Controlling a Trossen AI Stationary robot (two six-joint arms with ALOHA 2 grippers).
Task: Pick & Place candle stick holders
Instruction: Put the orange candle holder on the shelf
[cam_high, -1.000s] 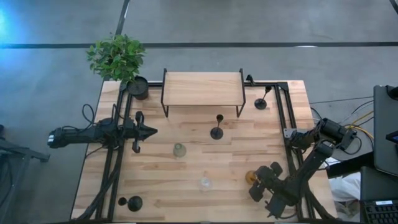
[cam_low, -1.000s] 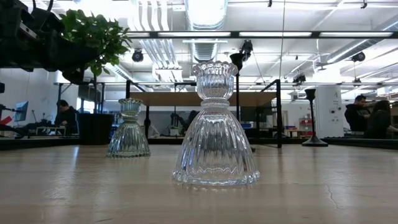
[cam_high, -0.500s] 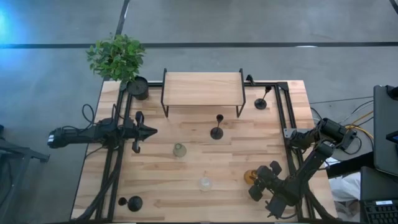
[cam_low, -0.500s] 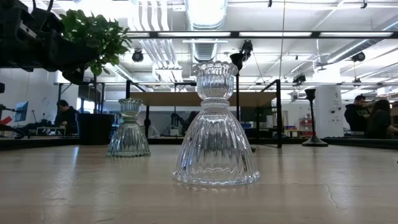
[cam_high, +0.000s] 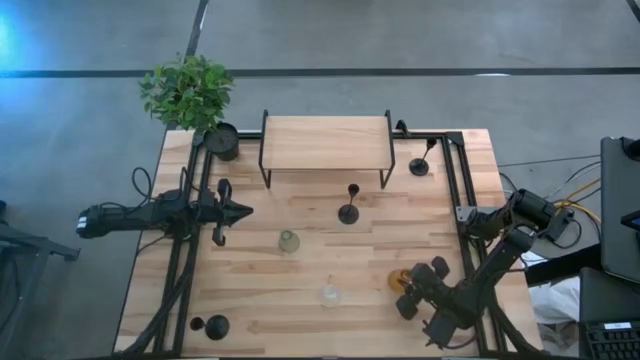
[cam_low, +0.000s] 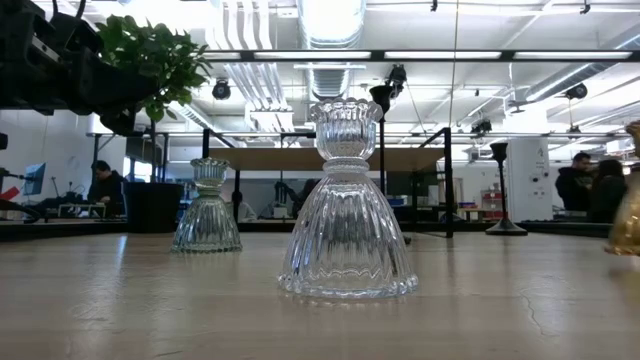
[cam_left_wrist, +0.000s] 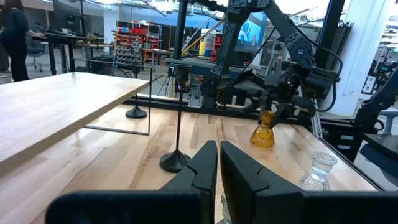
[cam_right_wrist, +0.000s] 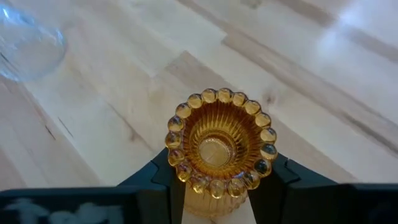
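From the left of the table, we see our left gripper (cam_high: 243, 211) closed on nothing, waiting by the left edge with one black holder (cam_high: 217, 326) standing at the near-left corner. Moving right, the olive-green holder (cam_high: 288, 241) and the clear holder (cam_high: 329, 295) stand untouched mid-table, another black holder (cam_high: 348, 212) stands in front of the wooden shelf (cam_high: 326, 142), and a third (cam_high: 419, 165) stands beside the shelf's right leg. At the near right our right gripper (cam_right_wrist: 214, 171) pinches the neck of the amber holder (cam_right_wrist: 219, 146), so we judge the task barely begun, with nothing yet on the shelf.
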